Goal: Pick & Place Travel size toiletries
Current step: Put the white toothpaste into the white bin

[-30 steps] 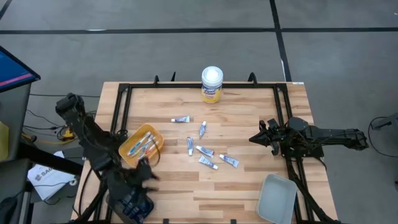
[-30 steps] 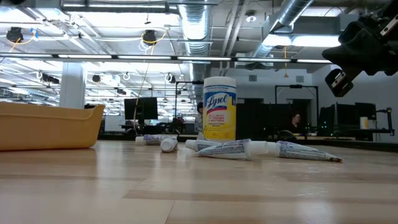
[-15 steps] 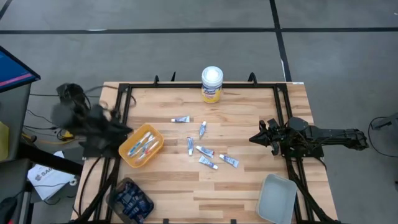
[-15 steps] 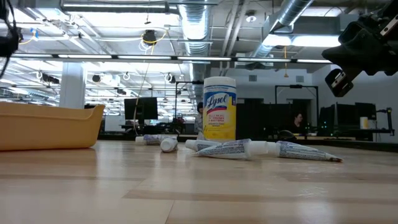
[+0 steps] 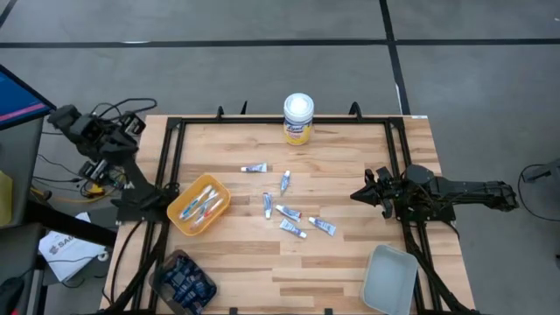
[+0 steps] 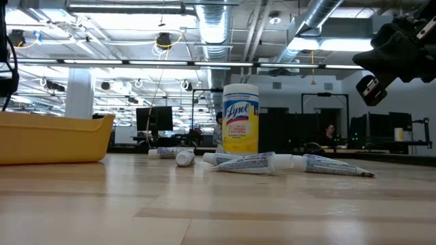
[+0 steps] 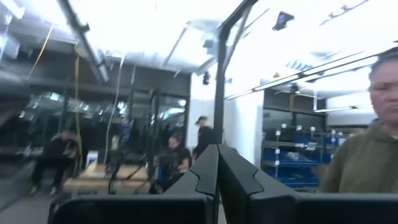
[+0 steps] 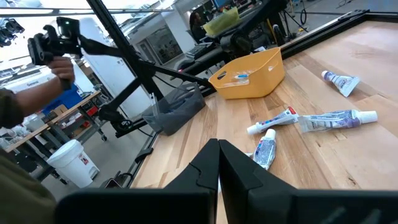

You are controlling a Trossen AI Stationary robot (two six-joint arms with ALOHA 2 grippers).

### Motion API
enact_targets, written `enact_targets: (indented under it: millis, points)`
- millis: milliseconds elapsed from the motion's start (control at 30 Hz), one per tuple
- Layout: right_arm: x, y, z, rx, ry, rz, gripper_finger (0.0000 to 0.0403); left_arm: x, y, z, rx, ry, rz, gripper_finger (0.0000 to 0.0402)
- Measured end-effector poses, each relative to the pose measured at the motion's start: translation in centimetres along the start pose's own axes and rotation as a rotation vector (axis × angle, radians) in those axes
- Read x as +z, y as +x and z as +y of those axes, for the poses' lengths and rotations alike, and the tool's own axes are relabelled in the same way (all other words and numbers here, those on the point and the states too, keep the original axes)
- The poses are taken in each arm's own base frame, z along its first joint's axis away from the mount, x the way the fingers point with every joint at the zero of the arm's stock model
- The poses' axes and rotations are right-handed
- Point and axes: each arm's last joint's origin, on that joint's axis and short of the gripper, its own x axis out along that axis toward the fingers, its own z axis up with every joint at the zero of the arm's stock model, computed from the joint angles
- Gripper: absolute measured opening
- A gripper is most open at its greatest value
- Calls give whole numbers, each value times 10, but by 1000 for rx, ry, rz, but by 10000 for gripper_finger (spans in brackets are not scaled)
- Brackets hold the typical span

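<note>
Roughly partway: the yellow plastic tray (image 5: 199, 206) near the left edge of the wooden-slat bench (image 5: 350, 262) already holds what look like thin blue-white toothbrushes (image 5: 200, 205); exact count not readable.

Left on the bench, all loose to the right of that tray: six small white tubes with blue and red marks. One tube (image 5: 255, 168) lies above the rest toward the yellow canister with the white lid (image 5: 298, 118); one (image 5: 285, 181) just right of it; the other four sit close together further right of the tray (image 5: 268, 204) (image 5: 288, 212) (image 5: 293, 229) (image 5: 322, 227). None touches an end effector.

Other containers: a dark bin of black-navy items (image 5: 185, 282) below the yellow tray at the bench corner, and a pale grey tray (image 5: 388, 278) at the opposite lower corner, which looks bare inside.

Left end effector (image 7: 217, 163): lifted off the bench beyond the tray's left side, pointed out at the room, fingers closed together, nothing held. A person's hand (image 8: 61, 67) appears to be on a separate black device.

Right end effector (image 5: 361, 194): parked well right of the tube cluster, fingers closed, nothing held.

Judgement: most of the picking remains; no grasp is in progress.
</note>
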Motion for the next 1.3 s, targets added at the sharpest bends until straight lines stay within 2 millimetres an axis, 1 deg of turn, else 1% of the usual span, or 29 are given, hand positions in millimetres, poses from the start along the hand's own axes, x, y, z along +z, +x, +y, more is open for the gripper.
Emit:
enact_targets:
  millis: [100, 233, 300, 400, 467, 533, 600, 667, 733, 800, 867, 900, 967, 1067, 1133, 1167, 1200, 1233, 1300]
  points:
    - [0, 0, 0, 0, 0, 0, 0, -8, -10, 3, -48, 0, -21, 0]
    - [0, 0, 0, 0, 0, 0, 0, -35, -18, 2, -54, 2, 3, 1]
    - [0, 0, 0, 0, 0, 0, 0, -49, -20, 1, -28, 12, 26, 2]
    - [0, 0, 0, 1, 0, 0, 0, -61, -16, -2, 36, 39, 82, 3]
    - [0, 0, 0, 0, 0, 0, 0, -65, -11, -6, 37, 49, 97, 2]
    - [0, 0, 0, 0, 0, 0, 0, -74, -4, -13, 24, 68, 147, 2]
    - [0, 0, 0, 0, 0, 0, 0, -83, 4, -21, 12, 28, 191, 2]
    - [0, 0, 0, 1, 0, 0, 0, -84, 12, -28, -17, -19, 198, 2]
    - [0, 0, 0, 1, 0, 0, 0, -87, 16, -33, -117, 67, 212, 2]
    - [0, 0, 0, 0, 0, 0, 0, -84, 11, -35, -278, 89, 170, 2]
    - [0, 0, 0, 0, 0, 0, 0, -80, 2, -32, -399, 28, 118, 2]
    - [0, 0, 0, 0, 0, 0, 0, -78, -5, -28, -423, -14, 96, 2]
    - [0, 0, 0, 0, 0, 0, 0, -76, -17, -20, -421, -72, 50, 2]
    - [0, 0, 0, 2, -1, -2, 0, -76, -16, -18, -363, -45, 112, 2]
    - [0, 0, 0, 1, 0, 2, 0, -72, -17, -16, -333, -57, 90, 2]
    - [0, 0, 0, 1, 0, -2, 0, -74, -16, -15, -290, -57, 84, 2]
    - [0, 0, 0, 1, -1, -3, 0, -79, -15, -16, -235, -37, 99, 2]
    - [0, 0, 0, 2, 0, -1, 0, -90, -13, -18, -195, -7, 135, 2]
    - [0, 0, 0, 0, 0, 0, 0, -107, -12, -23, -197, 18, 158, 2]
